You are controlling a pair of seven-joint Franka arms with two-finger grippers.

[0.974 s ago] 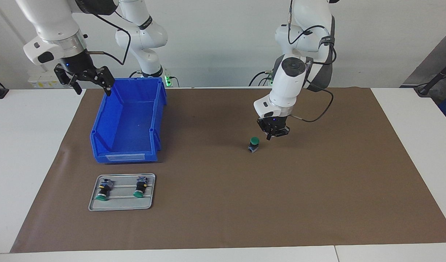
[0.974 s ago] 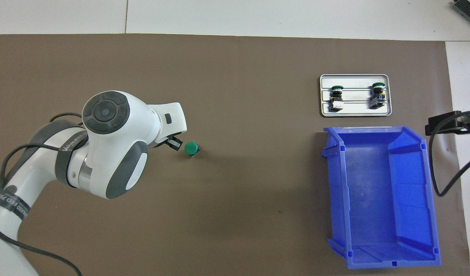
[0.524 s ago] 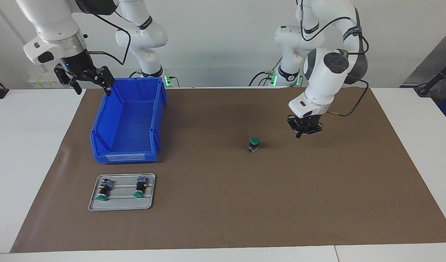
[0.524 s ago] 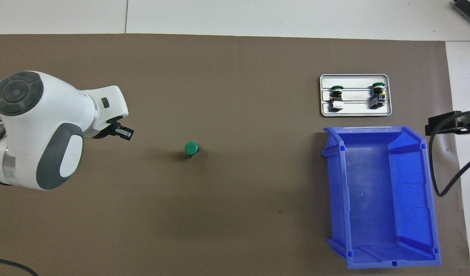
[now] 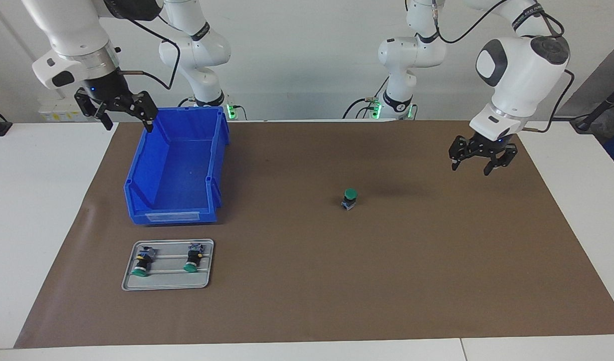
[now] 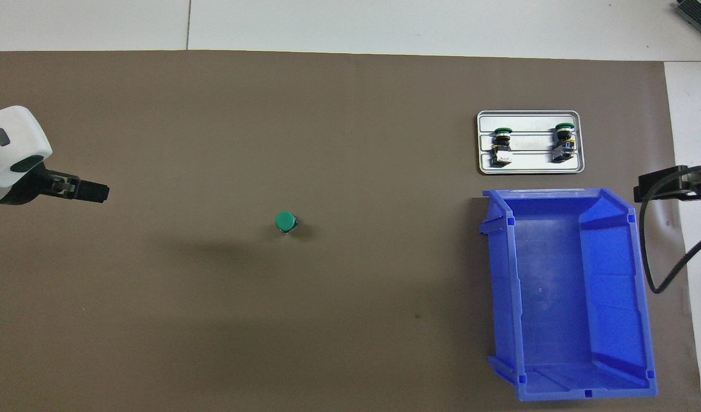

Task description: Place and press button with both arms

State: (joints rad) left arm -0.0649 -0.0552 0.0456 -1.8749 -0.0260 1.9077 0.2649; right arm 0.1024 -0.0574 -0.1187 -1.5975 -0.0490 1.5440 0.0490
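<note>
A green-capped button stands upright, alone on the brown mat near its middle; it also shows in the overhead view. My left gripper hangs open and empty over the mat toward the left arm's end of the table, well apart from the button; it shows at the edge of the overhead view. My right gripper is open and empty, raised by the blue bin's corner at the right arm's end; in the overhead view it shows beside the bin. Two more buttons lie in a tray.
An open blue bin stands on the mat toward the right arm's end, seen in the overhead view. A small metal tray lies farther from the robots than the bin, seen in the overhead view.
My left gripper has moved away from the upright button toward the left arm's end of the table, rising, and its fingers now stand open. The button and right arm have not moved.
</note>
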